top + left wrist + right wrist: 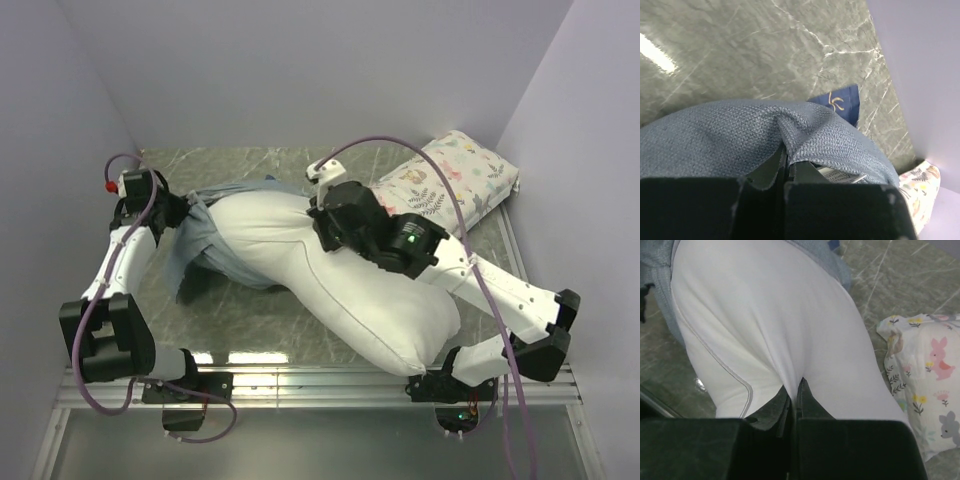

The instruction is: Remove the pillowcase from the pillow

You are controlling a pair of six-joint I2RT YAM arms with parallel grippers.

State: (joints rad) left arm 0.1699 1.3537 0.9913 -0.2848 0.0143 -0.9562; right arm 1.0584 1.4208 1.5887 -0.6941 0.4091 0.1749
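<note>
The plain white pillow point(350, 285) lies across the middle of the table, mostly bare. The grey-blue pillowcase point(195, 240) is bunched round its far-left end. My left gripper point(178, 212) is shut on a fold of the pillowcase point(740, 140); a dark blue tag point(840, 102) and a white label point(842, 176) show beside the fold. My right gripper point(322, 225) is shut on a pinch of the white pillow point(790, 330) near its middle, and the pillowcase point(660, 270) shows at that view's top left.
A smaller floral-print pillow point(450, 185) lies at the back right against the wall, also in the right wrist view point(925, 385). The grey marble tabletop point(250, 320) is walled at left, back and right. A metal rail point(300, 385) runs along the near edge.
</note>
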